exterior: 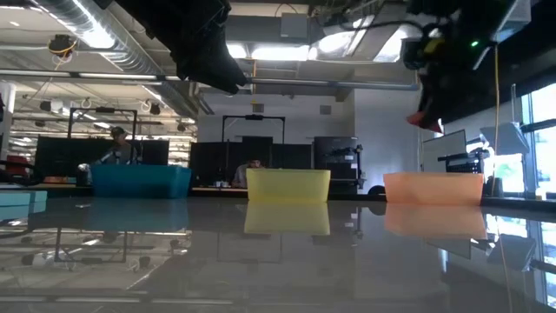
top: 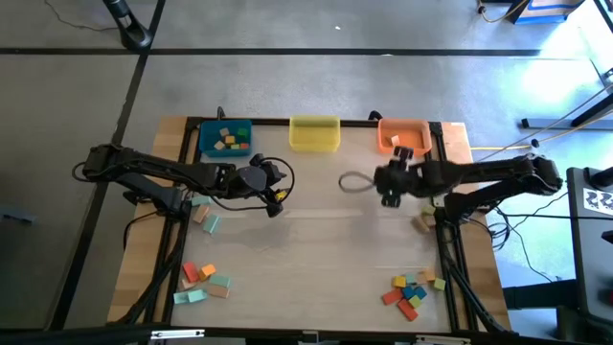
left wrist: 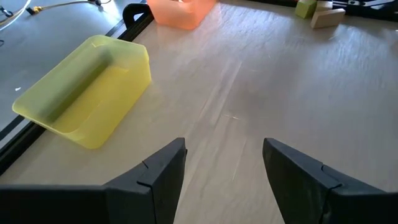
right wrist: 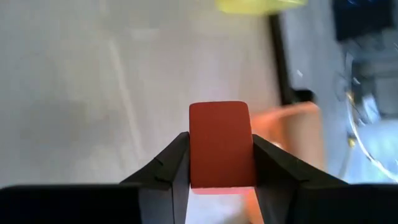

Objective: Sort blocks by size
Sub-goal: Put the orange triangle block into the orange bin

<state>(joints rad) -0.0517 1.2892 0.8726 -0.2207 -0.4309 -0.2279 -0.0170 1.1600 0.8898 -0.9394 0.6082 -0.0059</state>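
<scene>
Currently the right gripper pinches a red block between its 2 fingers, held in the air near the orange bin, on that bin's table-centre side. The block sits square between the pads with its upper part standing clear of the fingertips; my reading is that this leaves it free to drop cleanly once the fingers part. Judged from the heading, the orange bin is the likely target, though which size class it takes cannot be confirmed.

The left gripper is spread with nothing between its fingers. It hovers over bare table on the blue-bin side of the yellow bin, apparently parked clear of the right arm's path.

The 3 bins stand in a row along the table's far edge: blue bin, yellow bin, orange bin. The blue bin already holds several small blocks; the yellow bin looks bare inside. The orange bin shows 1 pale piece in the high view.

Unsorted blocks lie in 2 main heaps at the near edge, well apart from the orange bin: 1 heap on the left arm's side, 1 heap on the right arm's side. A few strays lie beside each arm.

Writing: none readable on blocks, bins or grippers.
</scene>
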